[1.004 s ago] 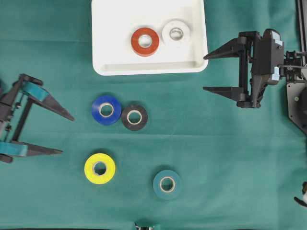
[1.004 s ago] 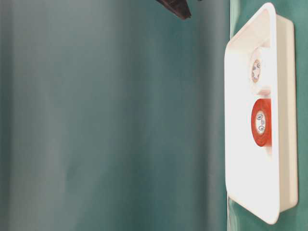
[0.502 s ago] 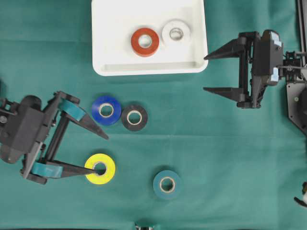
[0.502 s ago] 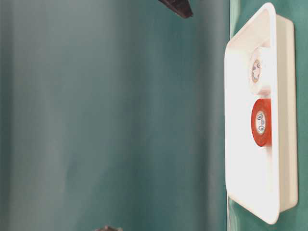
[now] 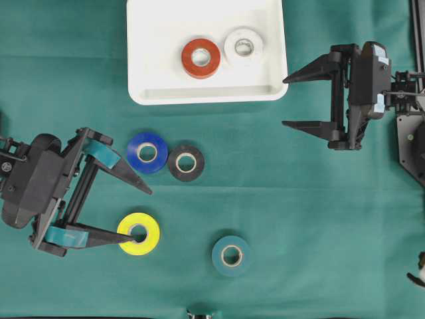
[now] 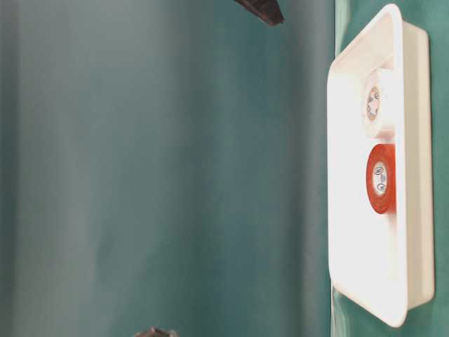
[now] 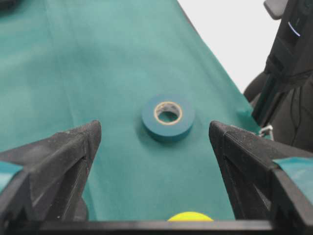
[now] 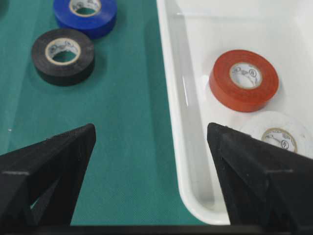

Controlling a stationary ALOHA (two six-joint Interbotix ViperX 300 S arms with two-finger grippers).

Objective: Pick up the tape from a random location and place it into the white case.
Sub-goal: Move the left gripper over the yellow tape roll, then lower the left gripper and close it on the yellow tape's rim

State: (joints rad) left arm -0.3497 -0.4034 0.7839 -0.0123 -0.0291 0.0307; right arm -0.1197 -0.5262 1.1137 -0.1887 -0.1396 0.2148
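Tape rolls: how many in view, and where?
6. In the white case: red roll and white roll. On the green cloth: blue roll touching black roll, yellow roll at the open left gripper, teal roll alone. None look hidden.

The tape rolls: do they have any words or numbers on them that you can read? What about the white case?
Nothing can be read for sure.
Red tape: small dark marks on the inner core, too small to read.
White tape: similar marks on its core, too blurred.
Black tape: faint print on the core, unreadable.
Blue tape, yellow tape, teal tape: no legible text.
White case: no writing visible.
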